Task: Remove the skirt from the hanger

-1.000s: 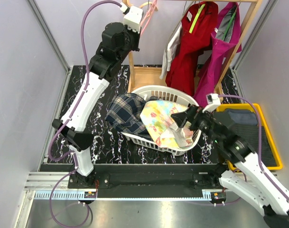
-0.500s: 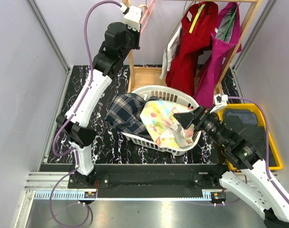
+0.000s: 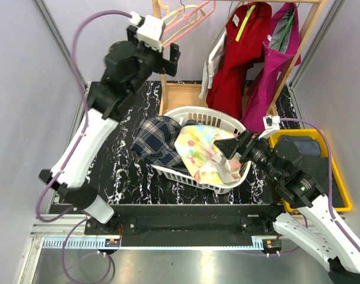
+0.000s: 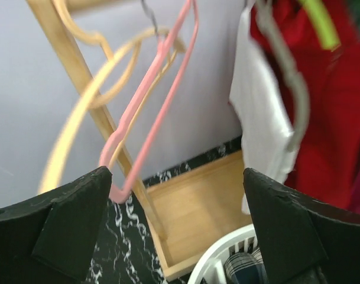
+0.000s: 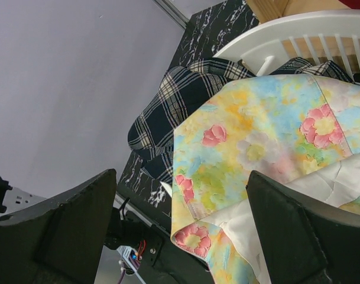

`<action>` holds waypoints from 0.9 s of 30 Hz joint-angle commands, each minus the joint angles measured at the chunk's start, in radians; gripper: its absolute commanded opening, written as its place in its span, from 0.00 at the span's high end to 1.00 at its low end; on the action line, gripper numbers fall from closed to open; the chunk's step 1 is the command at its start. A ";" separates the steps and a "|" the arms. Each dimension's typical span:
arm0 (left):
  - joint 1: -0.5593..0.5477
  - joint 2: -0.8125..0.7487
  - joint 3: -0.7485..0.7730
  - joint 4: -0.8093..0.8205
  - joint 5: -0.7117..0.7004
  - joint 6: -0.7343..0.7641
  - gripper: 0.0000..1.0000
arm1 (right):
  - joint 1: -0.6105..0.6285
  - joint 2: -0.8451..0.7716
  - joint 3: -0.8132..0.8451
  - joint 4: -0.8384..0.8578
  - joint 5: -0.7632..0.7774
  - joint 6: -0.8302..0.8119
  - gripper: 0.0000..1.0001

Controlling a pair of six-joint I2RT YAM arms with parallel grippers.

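Swung back toward 10 o'clock and stretched high, the left hand (image 4: 175, 173) has let go and stands open beside the pink hanger (image 4: 122, 192). Right hand (image 5: 181, 177), open, hovers over the floral skirt (image 3: 206, 151), which is draped across the basket's (image 3: 197, 110) 4 o'clock rim.

pink hanger (image 4: 119, 192) close ahead, basket (image 3: 194, 110) below

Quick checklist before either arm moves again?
1. Left gripper fingers open, gripping nothing: ok.
2. Pink hanger bare, no skirt on it: ok.
3. Pink hanger hanging at rest: cannot tell, the wrist view is blurred.
4. Floral skirt in the basket, draped over its near rim: ok.
5. Right gripper fingers open above the skirt, holding nothing: ok.
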 commanded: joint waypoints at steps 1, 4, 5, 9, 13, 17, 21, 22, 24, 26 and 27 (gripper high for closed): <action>-0.071 -0.119 -0.003 0.126 0.008 0.048 0.01 | 0.007 -0.001 0.020 0.018 0.005 -0.008 0.00; -0.129 -0.096 0.021 0.147 0.035 0.056 0.01 | 0.007 0.007 0.002 0.021 0.012 -0.009 0.00; -0.152 -0.082 0.034 0.149 0.055 0.053 0.01 | 0.007 0.008 -0.007 0.022 0.016 -0.009 0.00; -0.169 0.015 0.110 0.150 0.115 0.014 0.01 | 0.007 0.009 -0.024 0.025 0.020 -0.011 0.00; -0.162 0.210 0.303 0.066 0.144 -0.048 0.01 | 0.007 -0.021 -0.044 0.022 0.029 -0.009 0.00; -0.156 0.331 0.445 0.063 0.141 -0.049 0.01 | 0.006 -0.057 -0.069 0.016 0.035 0.003 0.00; -0.157 0.364 0.432 0.112 0.132 -0.035 0.01 | 0.007 -0.087 -0.084 0.005 0.035 0.008 0.00; -0.157 0.369 0.432 0.121 0.115 -0.032 0.01 | 0.006 -0.088 -0.081 0.004 0.034 0.006 0.00; -0.154 0.380 0.426 0.138 0.103 -0.018 0.01 | 0.007 -0.090 -0.078 -0.001 0.035 0.005 0.00; -0.151 0.386 0.425 0.149 0.100 -0.015 0.01 | 0.006 -0.093 -0.073 -0.001 0.035 0.005 0.00; -0.149 0.391 0.423 0.159 0.098 -0.013 0.01 | 0.007 -0.093 -0.072 -0.001 0.037 0.005 0.00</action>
